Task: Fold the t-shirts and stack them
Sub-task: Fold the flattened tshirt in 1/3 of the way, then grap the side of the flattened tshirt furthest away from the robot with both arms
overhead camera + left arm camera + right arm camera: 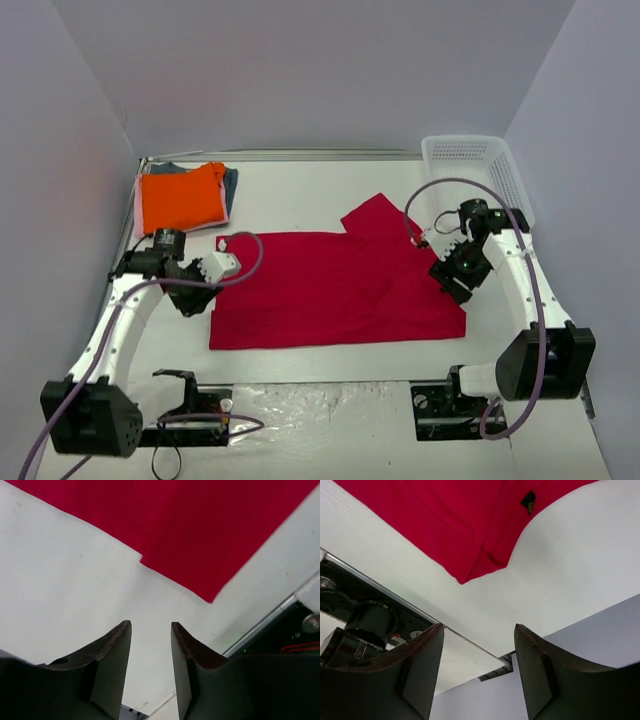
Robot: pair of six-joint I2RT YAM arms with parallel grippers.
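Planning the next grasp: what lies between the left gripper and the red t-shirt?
Only bare white table; the left wrist view shows nothing between the left gripper and the red t-shirt.

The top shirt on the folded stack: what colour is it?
The top shirt is bright orange; top external view.

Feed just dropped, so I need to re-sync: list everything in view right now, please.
red t-shirt: one, crimson, spread partly folded mid-table.
folded t-shirts: one stack, orange on top, pink and grey-blue edges beneath, far-left corner.
mesh basket: one, white, far-right corner.
table: one, white, under everything.
left gripper: one, dark fingers, open, empty, by the red shirt's left edge.
right gripper: one, dark fingers, open, empty, by its right edge.
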